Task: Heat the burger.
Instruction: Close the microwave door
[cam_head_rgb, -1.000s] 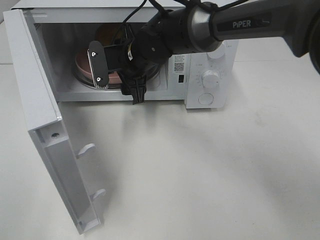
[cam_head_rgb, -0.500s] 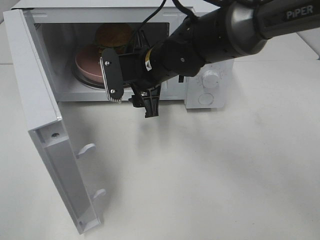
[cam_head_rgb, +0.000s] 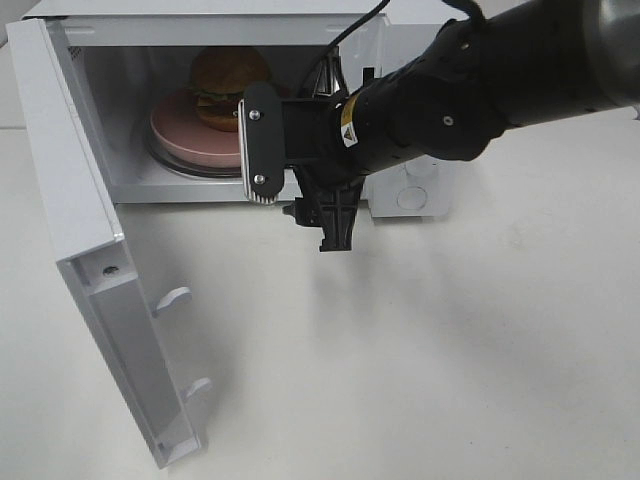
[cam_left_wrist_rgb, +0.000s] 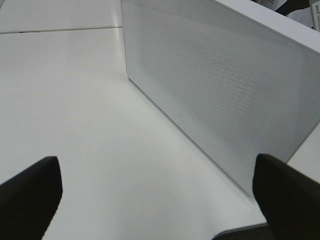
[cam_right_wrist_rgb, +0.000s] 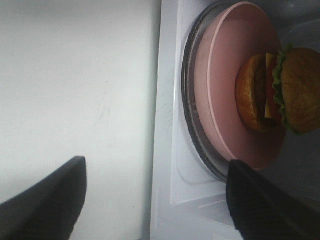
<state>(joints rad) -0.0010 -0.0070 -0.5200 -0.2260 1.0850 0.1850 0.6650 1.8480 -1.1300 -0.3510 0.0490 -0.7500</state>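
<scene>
- The burger is seen inside the microwave, toward the back of the cavity, on a pink plate that is set on the glass turntable
- The microwave's door is swung wide open at the left of the cavity
- The right gripper is held just in front of the microwave's opening, above the white table; its jaws are spread wide and nothing is gripped between them
- The left gripper is found outside the microwave, facing a perforated white panel of it; its jaws are likewise spread wide, with nothing held
</scene>
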